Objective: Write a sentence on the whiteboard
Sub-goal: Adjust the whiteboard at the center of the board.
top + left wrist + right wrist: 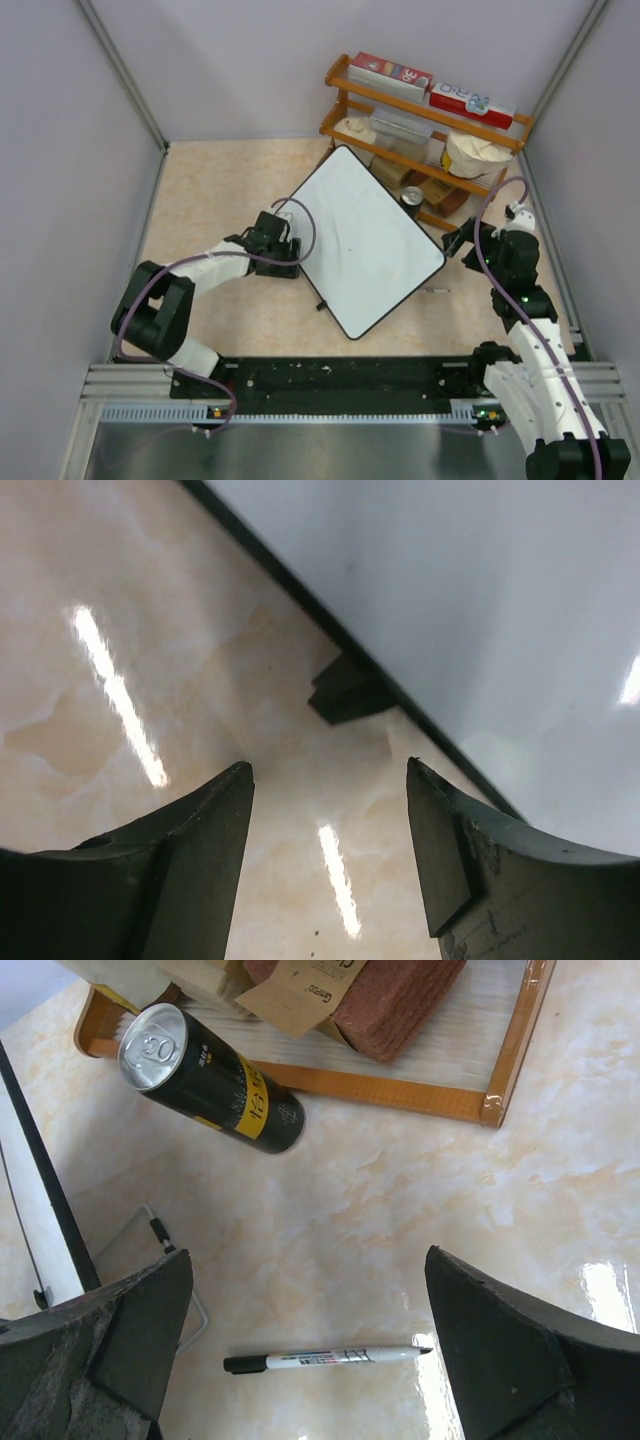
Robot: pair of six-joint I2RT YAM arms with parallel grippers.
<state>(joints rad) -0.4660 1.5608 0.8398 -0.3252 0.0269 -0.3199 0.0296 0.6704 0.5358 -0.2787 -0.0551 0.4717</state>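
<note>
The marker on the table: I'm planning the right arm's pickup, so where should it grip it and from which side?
Probably mid-barrel on the marker, from straight above: it lies flat on the table with nothing touching it. The open right gripper has its jaws in line with the marker, so a quarter turn of the wrist first.

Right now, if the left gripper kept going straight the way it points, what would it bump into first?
Most likely the whiteboard: its small black foot sits straight ahead of the left gripper. Depth is unclear, so it might graze the table first.
</note>
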